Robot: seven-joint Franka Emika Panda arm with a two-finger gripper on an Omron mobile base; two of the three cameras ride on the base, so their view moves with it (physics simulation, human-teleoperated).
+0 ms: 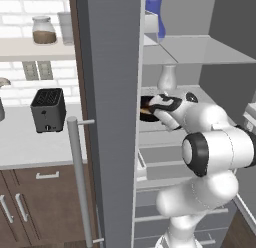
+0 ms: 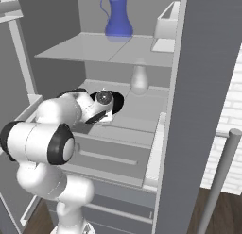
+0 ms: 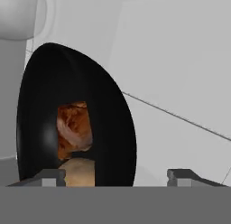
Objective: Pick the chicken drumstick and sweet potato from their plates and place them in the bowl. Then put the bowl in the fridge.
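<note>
The glossy black bowl point(image 3: 113, 128) rests on a middle shelf point(image 2: 139, 112) of the fridge, whose grey door point(image 1: 112, 117) stands open. Inside the bowl lie the reddish-brown chicken drumstick point(image 3: 74, 128) and, nearer the hand, the pale tan sweet potato point(image 3: 80, 172). My gripper point(image 3: 117, 177) is open, its fingertips point(image 3: 49, 177) wide apart on either side of the bowl's near rim. From the base views the hand point(image 1: 159, 107) reaches over the shelf and covers most of the bowl point(image 2: 118, 102). The two plates are out of view.
A white vase point(image 2: 140, 79) stands just behind the bowl. On the shelf above are a blue pitcher point(image 2: 116, 18) and a white box point(image 2: 168, 20). The door's long bar handle point(image 1: 80, 182) hangs left of the arm. A toaster point(image 1: 48, 109) sits on the counter beyond.
</note>
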